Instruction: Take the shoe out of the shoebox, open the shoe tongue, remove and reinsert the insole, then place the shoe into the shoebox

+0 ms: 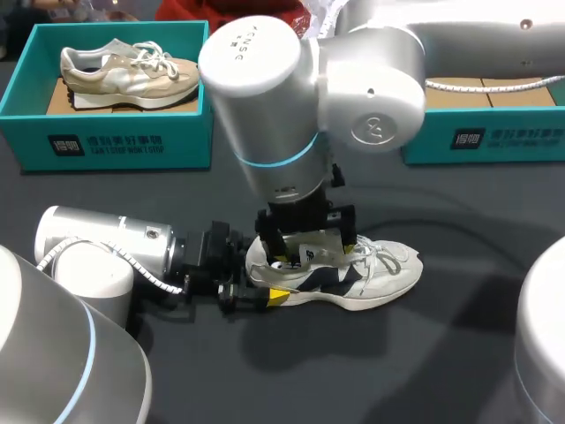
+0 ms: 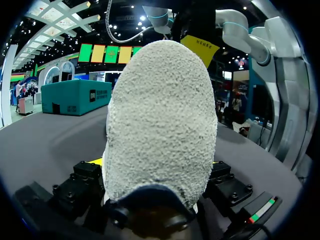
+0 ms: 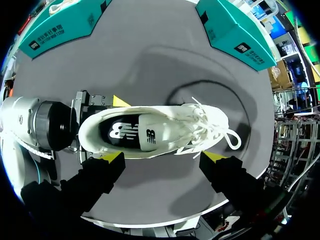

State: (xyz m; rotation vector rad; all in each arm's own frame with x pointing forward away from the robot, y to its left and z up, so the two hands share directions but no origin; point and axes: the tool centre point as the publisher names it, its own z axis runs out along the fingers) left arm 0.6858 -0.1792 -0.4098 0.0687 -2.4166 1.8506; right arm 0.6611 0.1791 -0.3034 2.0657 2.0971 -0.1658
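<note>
From overhead, I'm seeing the white shoe (image 1: 353, 276) lying on the table (image 1: 459, 371), out of its box, toe pointing toward my right. My left gripper (image 1: 254, 291) is clamping its heel from both sides, while my right gripper (image 1: 305, 246) is hanging just over the collar. At the back, the teal shoebox (image 1: 106, 141) is holding a beige shoe (image 1: 132, 71), and a second box (image 1: 494, 132) is sitting on the far right. Both are well apart from the work.

In the left wrist view, the heel (image 2: 160, 120) is filling the space between my fingers, so the hold is looking firm.

In the right wrist view, my right gripper (image 3: 164, 159) is standing spread wide and empty, with the opening and the insole (image 3: 120, 131) ahead of it. I'm judging that the insole step is in hand. I should be narrowing the fingers before dipping in, then pinching the insole's heel edge, clear of the laces (image 3: 210, 125) and of my left fingers.
</note>
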